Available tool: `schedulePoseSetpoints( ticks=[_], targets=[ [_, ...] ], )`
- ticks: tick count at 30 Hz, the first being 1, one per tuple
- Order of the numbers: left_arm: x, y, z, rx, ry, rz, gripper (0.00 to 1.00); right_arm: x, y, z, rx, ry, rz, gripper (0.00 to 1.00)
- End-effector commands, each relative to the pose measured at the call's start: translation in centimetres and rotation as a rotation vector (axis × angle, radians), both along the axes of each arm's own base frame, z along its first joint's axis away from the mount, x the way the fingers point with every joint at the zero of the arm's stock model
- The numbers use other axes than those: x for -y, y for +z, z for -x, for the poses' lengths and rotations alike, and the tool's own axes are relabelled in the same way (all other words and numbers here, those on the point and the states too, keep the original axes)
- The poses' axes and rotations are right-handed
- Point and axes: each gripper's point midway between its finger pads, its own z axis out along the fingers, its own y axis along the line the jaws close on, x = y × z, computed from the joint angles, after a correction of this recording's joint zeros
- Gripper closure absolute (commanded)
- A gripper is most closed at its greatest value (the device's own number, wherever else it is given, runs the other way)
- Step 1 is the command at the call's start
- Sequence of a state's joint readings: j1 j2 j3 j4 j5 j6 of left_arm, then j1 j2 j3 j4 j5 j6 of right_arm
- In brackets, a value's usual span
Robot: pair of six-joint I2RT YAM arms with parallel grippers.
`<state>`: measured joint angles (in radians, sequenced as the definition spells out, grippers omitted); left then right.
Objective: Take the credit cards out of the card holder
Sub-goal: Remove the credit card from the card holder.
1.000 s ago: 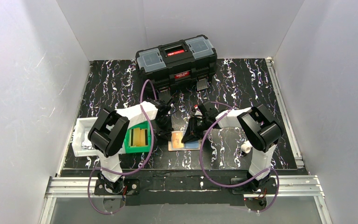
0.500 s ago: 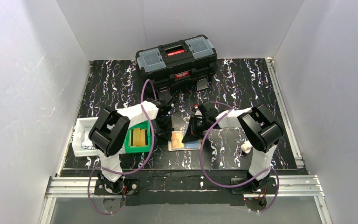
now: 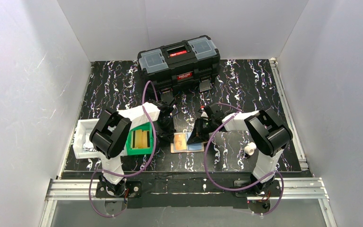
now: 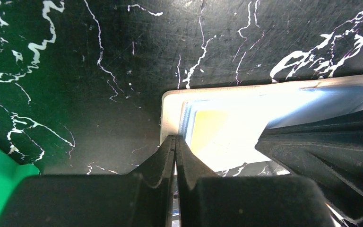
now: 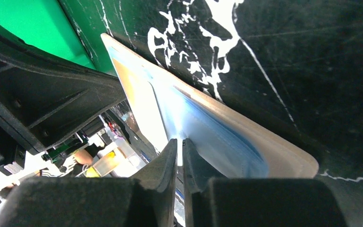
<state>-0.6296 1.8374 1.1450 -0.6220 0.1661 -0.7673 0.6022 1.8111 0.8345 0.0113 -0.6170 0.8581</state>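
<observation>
I'm watching the holder [image 3: 187, 143] lying open on the table [image 3: 246, 85]. The left gripper [image 4: 175, 142] is sitting at its edge, fingers together. The right gripper [image 5: 180, 144] is poised over the blue card [image 5: 217, 137], fingers almost together; I can't tell if they're pinching it.

tabletop [image 3: 264, 85]: black, white marble veins, faint purple tint
toolbox [image 3: 179, 61] at far edge: black, grey lid boxes, red label
bin [image 3: 141, 152] near left edge: green, yellow-tan slabs [image 3: 141, 138] inside
tray [image 3: 79, 137] at left edge: white
card holder [image 5: 283, 161]: tan
blue card [image 5: 217, 137]: light blue
orange-tan card [image 3: 180, 142]
arms [image 3: 137, 115]: white, black joints
cables [image 3: 143, 100]: purple
</observation>
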Motion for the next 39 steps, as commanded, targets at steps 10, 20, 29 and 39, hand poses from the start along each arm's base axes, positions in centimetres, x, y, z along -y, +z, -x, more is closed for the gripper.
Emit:
schedulePoseSetpoints(
  ticks=[10,20,29,39],
  targets=[
    [-3.8,-4.9,4.5,-0.161,-0.033,-0.18,1.0,-2.0,1.8,-0.7,0.013,0.002,-0.172,0.72],
    [-3.7,-4.7,4.5,-0.163,-0.037,-0.172,1.0,-2.3,1.2,-0.8,-0.02,-0.006,-0.191,0.71],
    [-3.6,-4.8,4.5,-0.165,-0.039,-0.17,1.0,-2.8,1.9,-0.6,-0.028,0.006,-0.255,0.73],
    [-3.1,-4.7,4.4,-0.165,-0.045,-0.15,1.0,-3.2,1.6,-0.7,-0.052,0.009,-0.283,0.74]
  ],
)
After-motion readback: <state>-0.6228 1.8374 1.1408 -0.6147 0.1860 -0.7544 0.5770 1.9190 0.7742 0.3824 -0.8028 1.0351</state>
